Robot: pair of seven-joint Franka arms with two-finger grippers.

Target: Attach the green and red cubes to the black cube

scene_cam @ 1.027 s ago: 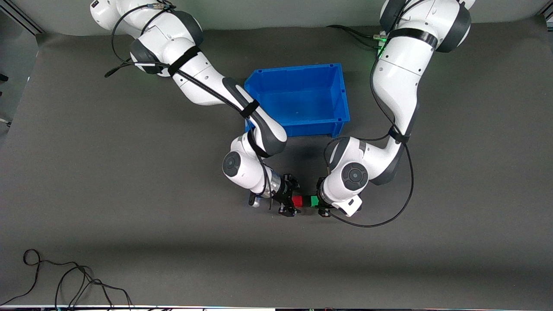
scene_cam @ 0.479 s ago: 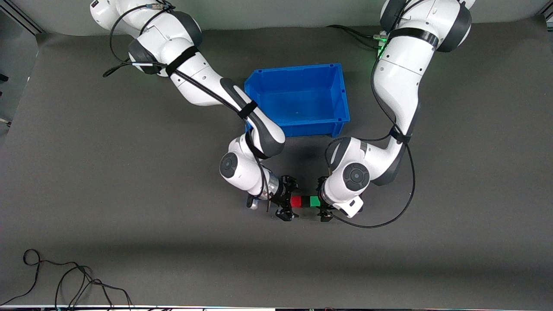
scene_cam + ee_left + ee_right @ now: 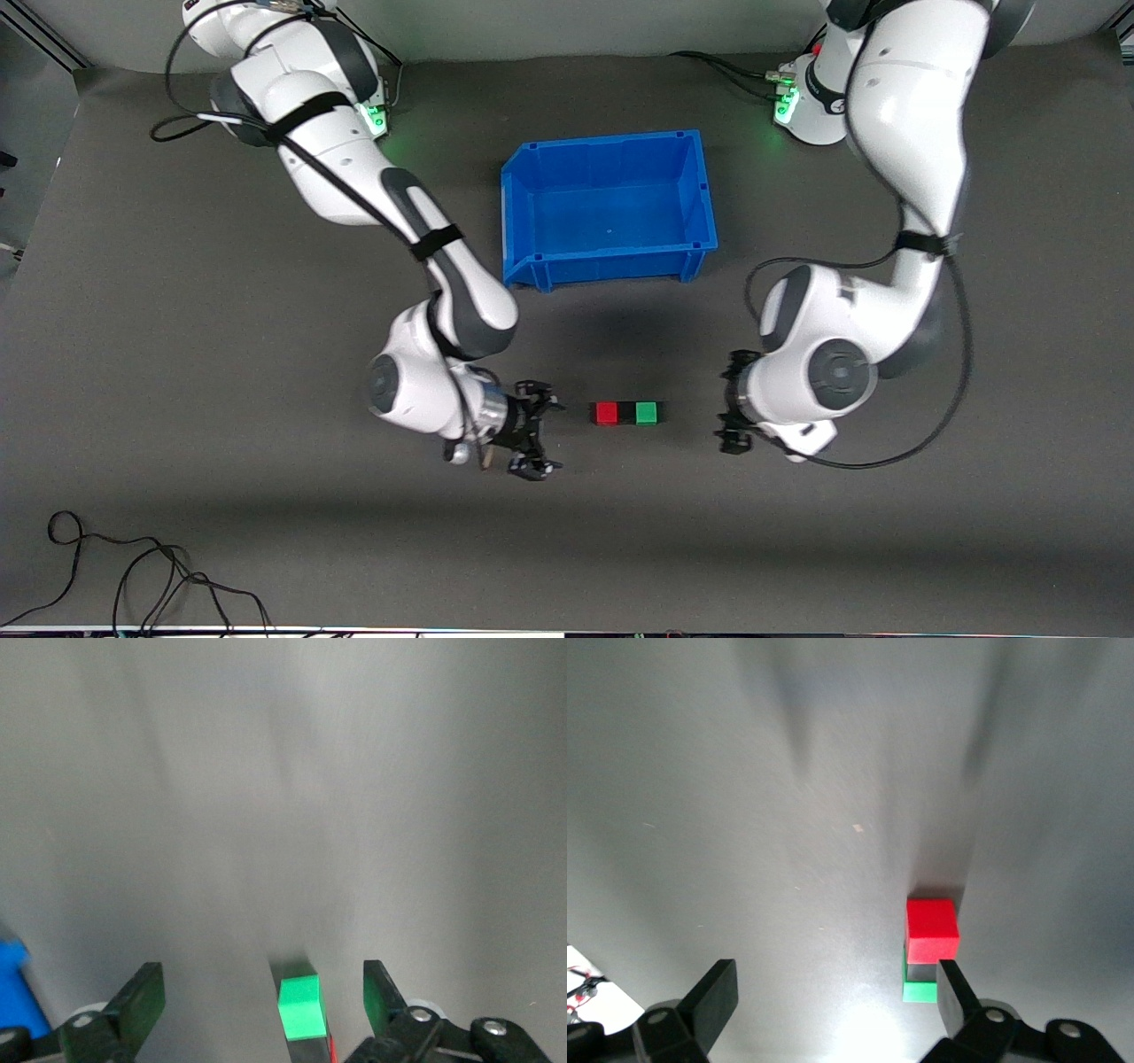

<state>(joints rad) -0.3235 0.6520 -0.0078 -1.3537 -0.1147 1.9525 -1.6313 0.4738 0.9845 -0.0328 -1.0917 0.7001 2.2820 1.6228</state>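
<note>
Dark grey mat [image 3: 266, 496] across the whole table, blue bin [image 3: 609, 257] mid-table toward the robot bases, loose black cable [image 3: 133, 576] at the camera-side edge toward the right arm's end.

Three cubes in one tight row on the mat, nearer the front camera than the bin: red cube [image 3: 607, 413] at the right arm's end, black cube [image 3: 627, 413] in the middle, green cube [image 3: 647, 413] at the left arm's end. Faces touching, no visible gap, row straight. Same picture from the wrists: green cube [image 3: 299, 1005] close up with black and a sliver of red past it; red cube [image 3: 931, 929] with black and green lined up past it.

Right gripper [image 3: 536, 441] raised over the mat beside the red end, apart from the row, fingers spread, nothing held. Left gripper [image 3: 731, 416] raised over the mat beside the green end, also apart, fingers spread and empty per its wrist view.

Judgement: attachment looks done, both coloured cubes seated on opposite faces of the black one, neither touched by a gripper. Can't confirm from pictures that the joints actually hold. Remaining, likely: arms clear, maybe a check that the row stays together.
</note>
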